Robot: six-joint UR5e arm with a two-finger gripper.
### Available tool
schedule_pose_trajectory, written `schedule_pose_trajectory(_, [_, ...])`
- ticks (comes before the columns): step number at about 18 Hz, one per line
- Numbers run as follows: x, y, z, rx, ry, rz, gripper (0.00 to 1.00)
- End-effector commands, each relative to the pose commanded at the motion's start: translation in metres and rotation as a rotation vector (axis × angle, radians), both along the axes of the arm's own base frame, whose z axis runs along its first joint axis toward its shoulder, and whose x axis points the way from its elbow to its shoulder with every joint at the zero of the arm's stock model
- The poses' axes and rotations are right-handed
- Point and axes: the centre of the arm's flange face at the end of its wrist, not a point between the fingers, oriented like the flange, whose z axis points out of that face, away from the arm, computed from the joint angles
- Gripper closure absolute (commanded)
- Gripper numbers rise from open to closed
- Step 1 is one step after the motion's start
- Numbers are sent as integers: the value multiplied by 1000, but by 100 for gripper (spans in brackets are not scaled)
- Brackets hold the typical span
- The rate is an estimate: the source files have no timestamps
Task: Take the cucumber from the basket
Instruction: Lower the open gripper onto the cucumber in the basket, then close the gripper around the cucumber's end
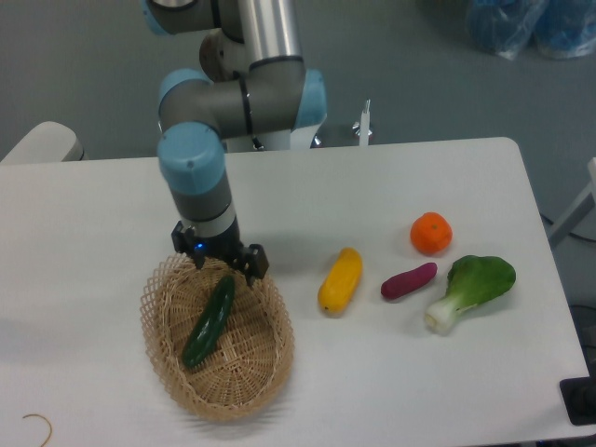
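Cucumber (209, 320): lying diagonal inside basket (270, 368), left of table. Gripper (220, 264): over basket's far rim, fingers spread apart, gripping nothing.

The dark green cucumber (209, 321) lies diagonally inside the oval tan wicker basket (270, 372).

We are hovering our gripper (221, 262), fingers spread, over the far rim of the basket (270, 372), just above the upper end of the cucumber (209, 320) lying inside. Beside it on the table (112, 223) are sitting a yellow vegetable (340, 279), a purple one (408, 280), an orange (431, 233) and a bok choy (471, 291).
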Motion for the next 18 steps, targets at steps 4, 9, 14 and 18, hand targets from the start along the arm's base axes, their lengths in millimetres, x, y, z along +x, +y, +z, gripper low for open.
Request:
schedule_pose_trajectory(4, [-7, 10, -3, 26, 15, -6, 0])
schedule_pose_trajectory(9, [-12, 26, -12, 60, 40, -37, 0])
schedule_pose_trajectory(14, [-11, 24, -19, 52, 36, -51, 0])
schedule_pose_trajectory(18, [-11, 25, -26, 41, 29, -51, 0])
